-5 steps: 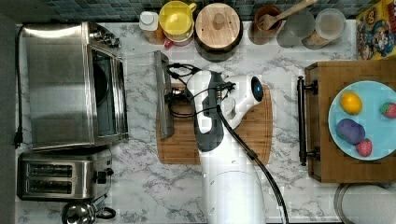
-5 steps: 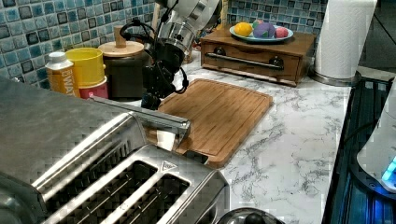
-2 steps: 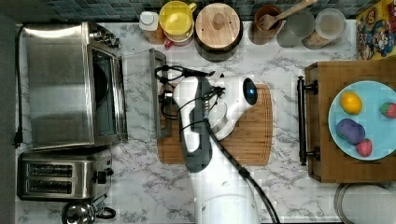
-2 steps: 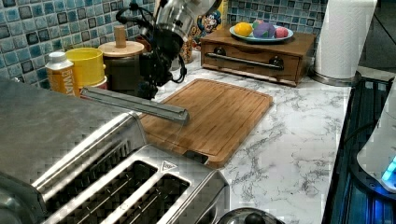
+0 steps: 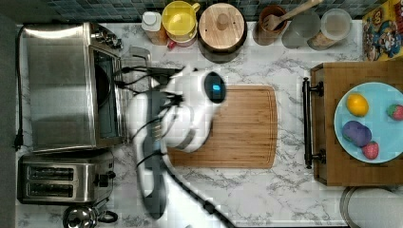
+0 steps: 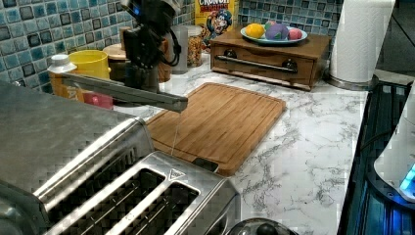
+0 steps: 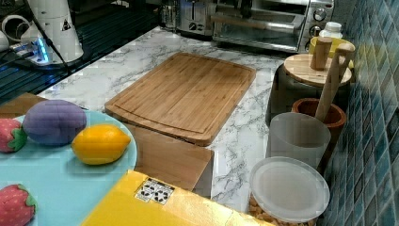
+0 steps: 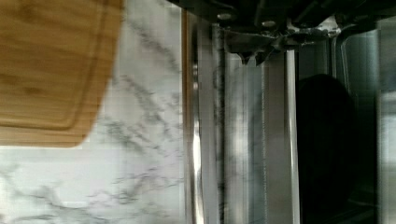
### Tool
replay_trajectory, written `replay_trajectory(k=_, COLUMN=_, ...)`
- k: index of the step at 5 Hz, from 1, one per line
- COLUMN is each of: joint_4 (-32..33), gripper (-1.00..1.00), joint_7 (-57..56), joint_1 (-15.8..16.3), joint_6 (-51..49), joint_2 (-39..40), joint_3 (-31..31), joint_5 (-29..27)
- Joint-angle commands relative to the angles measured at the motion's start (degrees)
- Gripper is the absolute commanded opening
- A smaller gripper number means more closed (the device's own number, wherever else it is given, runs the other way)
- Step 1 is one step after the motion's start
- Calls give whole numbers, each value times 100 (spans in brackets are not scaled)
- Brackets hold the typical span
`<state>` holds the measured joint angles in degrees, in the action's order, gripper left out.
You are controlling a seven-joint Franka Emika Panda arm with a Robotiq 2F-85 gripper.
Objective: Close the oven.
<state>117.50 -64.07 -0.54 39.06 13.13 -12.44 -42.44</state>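
Top view first: the oven (image 5: 62,88) sits at nine o'clock on the marble worktop (image 5: 285,190), its door partly raised, not yet shut. My arm (image 5: 190,114) stretches over the left end of the cutting board (image 5: 237,126) toward that door. The hand (image 5: 142,80) is right at the door's free edge, but whether the fingers are apart or together, I cannot tell; motion blur and cables smear it.

Left view now: the door's long bar handle (image 6: 127,90) hangs level in mid-air, well above the board (image 6: 220,122), and my hand (image 6: 142,73) is just behind it, touching or nearly so. The two-slot toaster (image 6: 142,196) fills six o'clock.

Wrist view: the handle bar (image 8: 205,140) and glass door (image 8: 252,140) run straight down the middle, the dark oven cavity (image 8: 327,149) beyond them.

Right view: the oven (image 7: 273,23) is up at twelve o'clock, door tilted open, with the blue plate (image 7: 56,188) of toy fruit at seven o'clock.
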Motion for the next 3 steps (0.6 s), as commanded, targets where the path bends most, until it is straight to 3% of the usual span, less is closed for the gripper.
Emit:
replay_trajectory(k=1, joint_4=-392, gripper=-100, joint_7=3735, joint_1=1975, joint_6=865, joint_2=-708, joint_3=-179, joint_5=3813)
replay_trajectory(k=2, joint_4=-853, gripper=-100, joint_7=4677, joint_1=1774, joint_6=387, joint_2=-686, joint_3=-334, joint_5=4837)
replay_trajectory(k=3, joint_4=-854, gripper=-100, joint_7=5892, joint_1=1646, joint_6=424, joint_2=-1016, joint_3=-578, joint_5=5791)
